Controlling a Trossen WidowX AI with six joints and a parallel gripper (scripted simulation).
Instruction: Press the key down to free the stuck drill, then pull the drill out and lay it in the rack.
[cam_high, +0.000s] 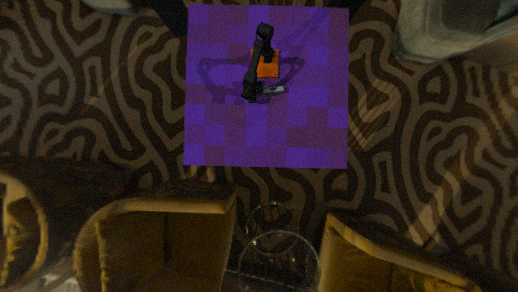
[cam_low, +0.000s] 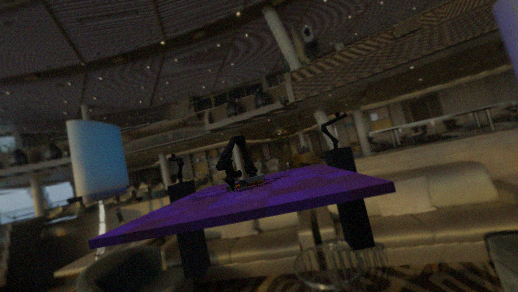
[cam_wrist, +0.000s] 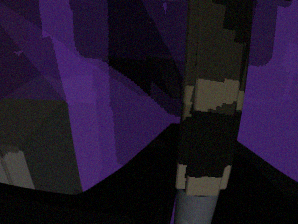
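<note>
Clenching on the drill (cam_wrist: 200, 163), the fingers (cam_high: 252, 95) sat low on the purple counter (cam_high: 310, 140), just in front of the orange block (cam_high: 265, 67). Drill lay flat, its long axis running sideways in the top view, pale end (cam_high: 275, 90) sticking out away from the fingers. Wrist view showed its barrel (cam_wrist: 189, 219) pointing lengthwise down the frame. Pull probably has to run along that axis. Key and rack too small to make out. Single arm (cam_high: 255, 57) reached over the block.

Matt purple table top (cam_high: 225, 135); smooth grey metallic drill (cam_wrist: 190, 219) tip
</note>
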